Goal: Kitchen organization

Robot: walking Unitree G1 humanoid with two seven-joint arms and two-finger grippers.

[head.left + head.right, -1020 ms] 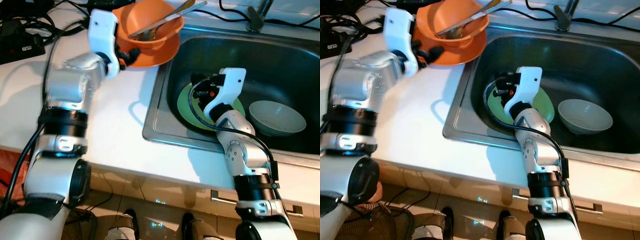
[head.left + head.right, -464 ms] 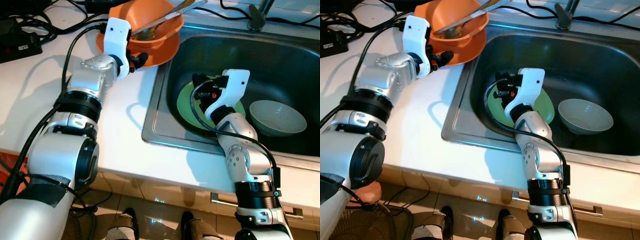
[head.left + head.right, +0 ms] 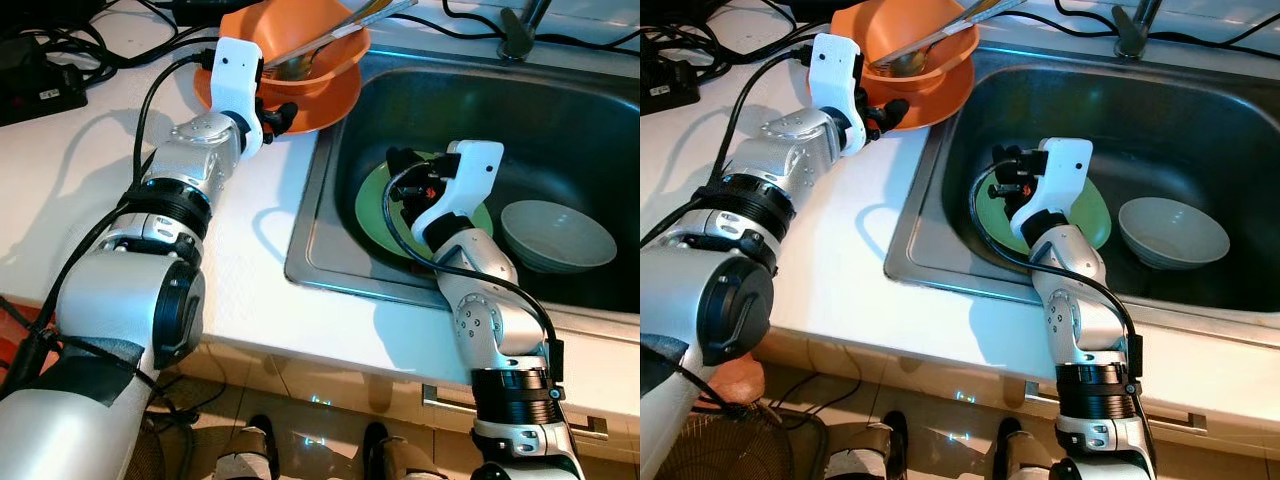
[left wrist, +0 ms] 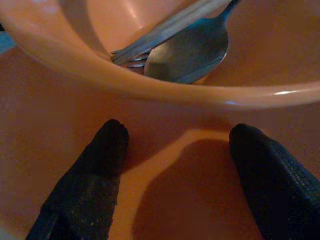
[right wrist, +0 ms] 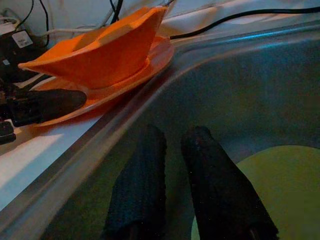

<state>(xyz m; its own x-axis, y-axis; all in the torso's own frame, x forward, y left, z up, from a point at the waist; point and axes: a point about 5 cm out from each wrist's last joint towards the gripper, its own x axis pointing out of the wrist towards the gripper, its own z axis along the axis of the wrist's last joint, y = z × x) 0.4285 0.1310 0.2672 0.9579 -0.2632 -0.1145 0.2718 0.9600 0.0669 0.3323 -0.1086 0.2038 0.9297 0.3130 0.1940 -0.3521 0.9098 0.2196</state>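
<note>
Here, white counter (image 3: 230, 260) beside steel sink (image 3: 560, 110)

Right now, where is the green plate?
In the left eye view, the green plate lies flat in the sink, beneath the right gripper, left of the white bowl.

Brushed steel sink (image 3: 600, 90); glossy orange plastic bowl (image 3: 300, 40); shiny metal spoon (image 4: 187, 50)

Head eyes look down on counter and sink (image 3: 560, 120); wrist cameras sit close.
</note>
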